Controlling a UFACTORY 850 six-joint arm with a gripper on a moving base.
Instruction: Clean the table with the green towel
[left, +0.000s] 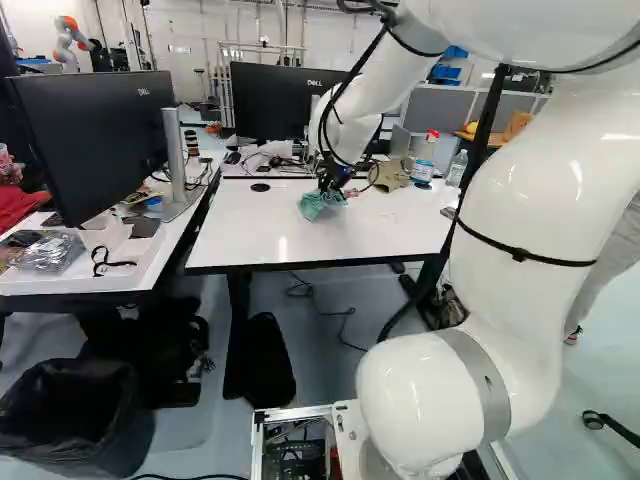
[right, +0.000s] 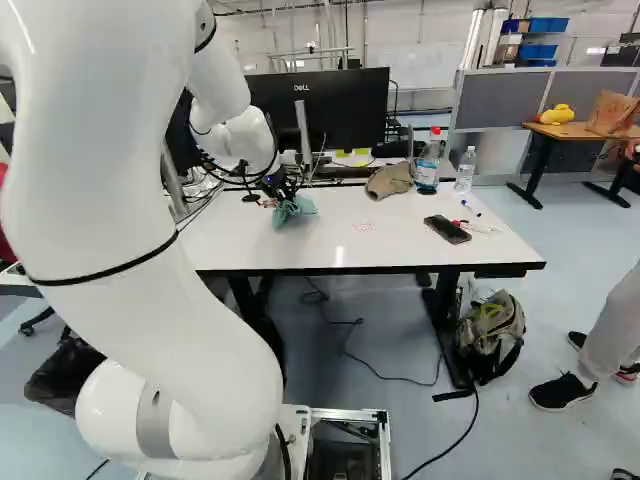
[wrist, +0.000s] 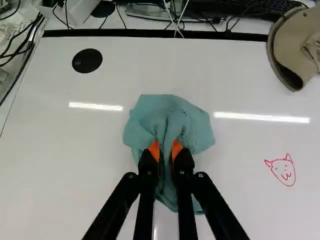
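Pinching gripper (wrist: 165, 151): closed on the green towel (wrist: 170, 112), bunched against the table (wrist: 60, 150).
Red doodle (wrist: 282, 170): about three o'clock from the gripper, twelve being straight ahead.
Wipe: likely towards three.

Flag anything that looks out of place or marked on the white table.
A red doodle of a horned face marks the white tabletop, near the green towel held by the gripper; odd for a work surface.

Rear wall (left: 182, 50): white, pipes fitted.
Floor (right: 585, 255): pale blue-grey, smooth.
Partitions (right: 500, 100): grey panels, behind wooden-topped desk (right: 560, 131).
Blue bins (right: 548, 25): stacked, beyond partitions.
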